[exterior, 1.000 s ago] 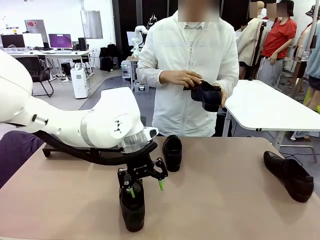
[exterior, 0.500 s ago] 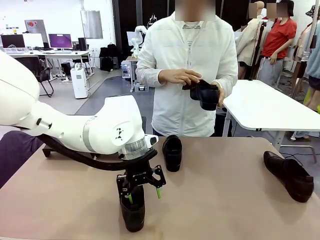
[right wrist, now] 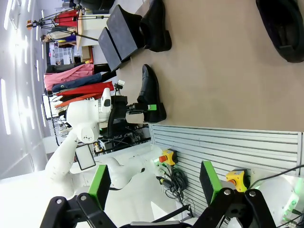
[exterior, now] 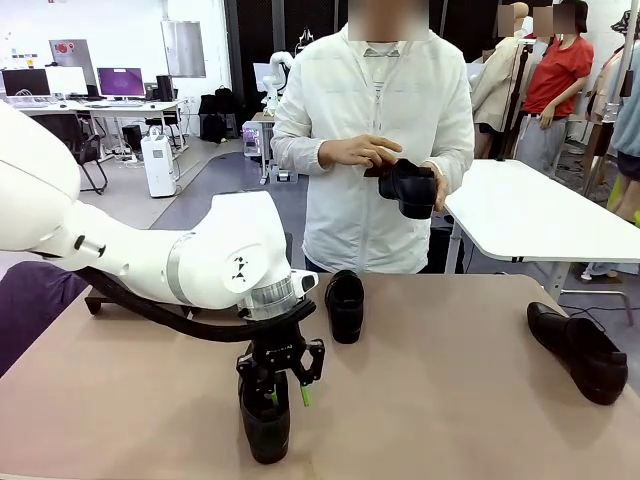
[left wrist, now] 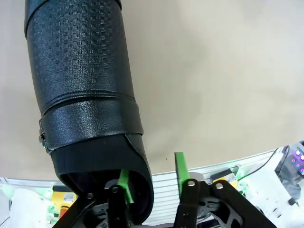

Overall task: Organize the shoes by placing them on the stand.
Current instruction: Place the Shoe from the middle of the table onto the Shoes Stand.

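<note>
Your left tool [left wrist: 151,168] stands partway apart astride the side wall of the nearest shoe [exterior: 265,430], by the table's [exterior: 450,400] robot-side edge. One pad is inside the opening and the other is outside, not touching, so nothing is grasped. Your right tool [right wrist: 154,171] is released and empty. The leather looks textured but shiny and fairly stiff, so it's probably slippery, and the shoe is likely light. Expect the collar wall to flex, and bite deep near the heel. The stand [right wrist: 124,28] sits toward the far left corner.
</note>
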`<action>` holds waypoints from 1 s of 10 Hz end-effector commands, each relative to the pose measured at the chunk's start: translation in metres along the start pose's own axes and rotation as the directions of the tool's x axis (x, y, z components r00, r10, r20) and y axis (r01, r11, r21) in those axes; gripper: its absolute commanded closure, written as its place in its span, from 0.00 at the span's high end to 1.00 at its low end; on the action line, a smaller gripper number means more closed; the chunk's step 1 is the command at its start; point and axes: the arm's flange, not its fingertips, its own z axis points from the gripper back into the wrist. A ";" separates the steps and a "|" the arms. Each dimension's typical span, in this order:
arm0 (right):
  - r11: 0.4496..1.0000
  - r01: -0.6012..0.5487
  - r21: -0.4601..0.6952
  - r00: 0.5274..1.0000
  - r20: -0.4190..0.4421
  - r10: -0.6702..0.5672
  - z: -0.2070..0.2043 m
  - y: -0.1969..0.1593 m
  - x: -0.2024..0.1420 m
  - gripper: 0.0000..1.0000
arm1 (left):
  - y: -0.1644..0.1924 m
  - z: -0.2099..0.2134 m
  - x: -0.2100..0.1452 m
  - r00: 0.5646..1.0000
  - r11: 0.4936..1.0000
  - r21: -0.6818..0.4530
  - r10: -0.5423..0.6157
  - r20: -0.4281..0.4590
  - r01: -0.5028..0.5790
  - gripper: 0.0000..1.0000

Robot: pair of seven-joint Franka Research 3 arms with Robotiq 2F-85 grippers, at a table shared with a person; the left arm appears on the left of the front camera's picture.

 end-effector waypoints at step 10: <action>1.000 0.004 -0.005 1.000 -0.004 -0.004 0.003 0.003 -0.001 1.00 | 0.046 0.106 -0.066 0.942 0.953 0.083 -0.302 0.149 0.292 0.00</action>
